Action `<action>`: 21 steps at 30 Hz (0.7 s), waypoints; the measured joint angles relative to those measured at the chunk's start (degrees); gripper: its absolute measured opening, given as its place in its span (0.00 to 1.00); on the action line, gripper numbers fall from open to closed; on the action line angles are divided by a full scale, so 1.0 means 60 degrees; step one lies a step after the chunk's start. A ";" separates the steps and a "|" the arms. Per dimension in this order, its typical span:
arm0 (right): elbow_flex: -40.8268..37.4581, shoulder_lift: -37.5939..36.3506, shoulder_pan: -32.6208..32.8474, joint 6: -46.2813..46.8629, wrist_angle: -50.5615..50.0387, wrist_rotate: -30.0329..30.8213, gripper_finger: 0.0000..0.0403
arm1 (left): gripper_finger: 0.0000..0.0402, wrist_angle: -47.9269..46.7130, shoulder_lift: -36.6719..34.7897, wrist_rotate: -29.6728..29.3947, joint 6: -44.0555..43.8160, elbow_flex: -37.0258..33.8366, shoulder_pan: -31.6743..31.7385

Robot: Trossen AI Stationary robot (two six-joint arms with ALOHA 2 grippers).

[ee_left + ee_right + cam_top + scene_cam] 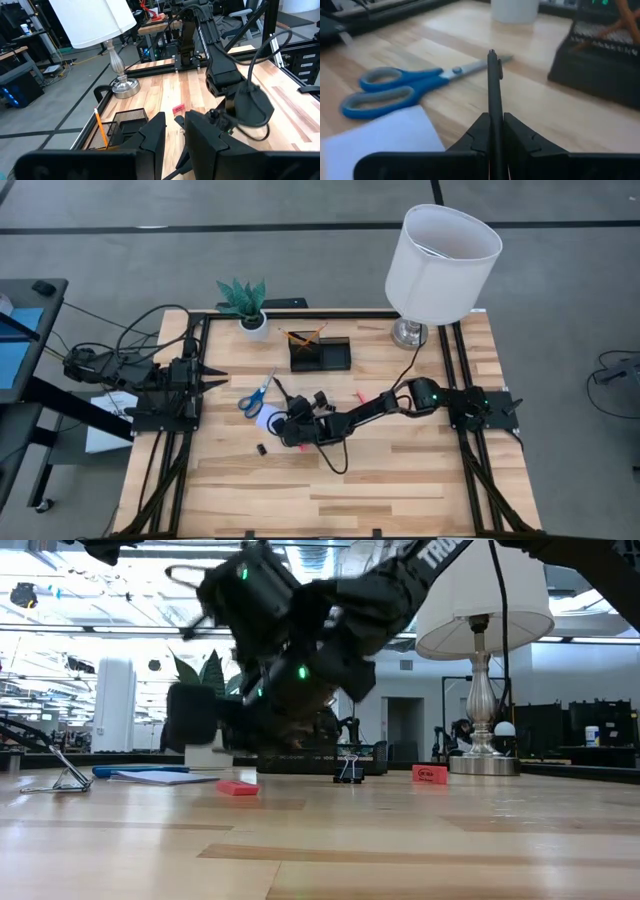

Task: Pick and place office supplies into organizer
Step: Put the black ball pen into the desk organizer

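Wooden table [400, 470], black rails both sides, lamp [440, 265] and potted plant [245, 305] at far edge. Your right gripper [495, 131] sits near table centre, low over the note pad [380, 137], fingers clamped on the black pen [493, 90]; pen stands up between the pads, clip end pointing away from the wrist cam. Scissors [395, 87], blue handles, lie flat just beside the pad, blades toward the plant pot. Organizer [320, 353] is at the far side betw. plant and lamp, two orange pens [305, 335] leaning in its cup section. Low view: binder clip [348, 770] and two pink-red pieces [237, 787] on the wood, apart from each other. Your left gripper [174, 131] waits at the left rail, fingers nearly together, nothing betw. them.
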 joint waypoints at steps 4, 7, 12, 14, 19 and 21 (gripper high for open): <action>0.0011 -0.0357 0.0078 -0.0318 -0.0108 0.0246 0.07 | 0.16 0.0000 -0.0001 0.0000 0.0003 0.0000 0.0002; 0.0031 -0.0624 0.0101 -0.0620 -0.0165 0.0463 0.07 | 0.16 0.0000 -0.0002 0.0000 0.0000 0.0000 0.0004; 0.0019 -0.1241 0.0185 -0.1597 -0.0239 0.0556 0.07 | 0.16 0.0004 -0.0001 0.0000 0.0000 0.0000 0.0002; 0.0032 -0.1506 0.0196 -0.2063 -0.0257 0.0563 0.07 | 0.16 0.0004 -0.0003 0.0000 0.0003 0.0000 0.0000; 0.0032 -0.2297 0.0235 -0.2888 -0.1155 0.0723 0.07 | 0.16 0.0004 -0.0003 0.0000 0.0000 0.0000 0.0000; 0.0032 -0.2643 0.0236 -0.3010 -0.1720 0.0739 0.07 | 0.16 0.0004 -0.0003 0.0000 0.0000 0.0000 0.0002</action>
